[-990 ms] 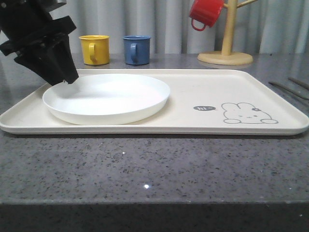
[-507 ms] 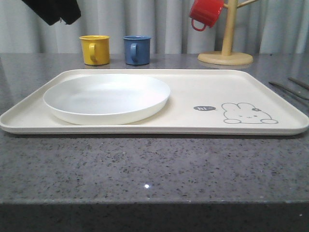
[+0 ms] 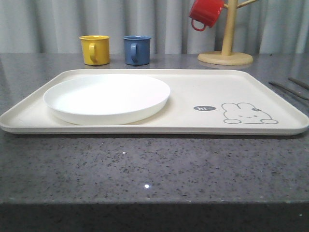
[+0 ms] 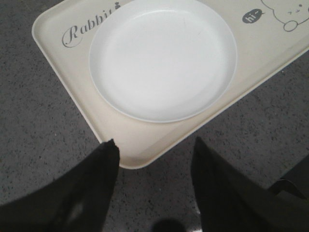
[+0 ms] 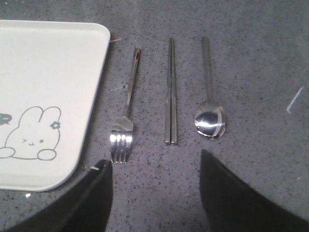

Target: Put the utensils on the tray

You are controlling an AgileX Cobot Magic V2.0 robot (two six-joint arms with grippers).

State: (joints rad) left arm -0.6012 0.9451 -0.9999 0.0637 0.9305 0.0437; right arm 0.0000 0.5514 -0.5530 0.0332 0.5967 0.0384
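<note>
Utensils first: the white plate [image 3: 107,98] sits on the left half of the cream tray [image 3: 203,87], and the black arm that hung over its far-left rim a second ago is gone from the front view, plate looks to be in the same spot. From the wrist camera, the left gripper [image 4: 153,151] hovers with fingers spread wide, nothing between them, the tray's corner just ahead of the fingertips and the plate [image 4: 162,58] a bit further beyond.

Counting stuff, left to right in the front view: one yellow mug [image 3: 94,49], one blue mug [image 3: 136,50], one red mug [image 3: 206,13] hanging on one wooden mug tree [image 3: 226,52]. So three mugs, one plate, one tray.

Over at the right gripper [image 5: 155,165], fingers also spread and empty: one fork [image 5: 125,123], one pair of chopsticks [image 5: 171,92], one spoon [image 5: 209,102], all lying side by side on the grey counter [image 5: 251,58], straight ahead of the fingertips, apart from each other. The fork lies just beside the tray [image 5: 48,82] edge, not touching.
</note>
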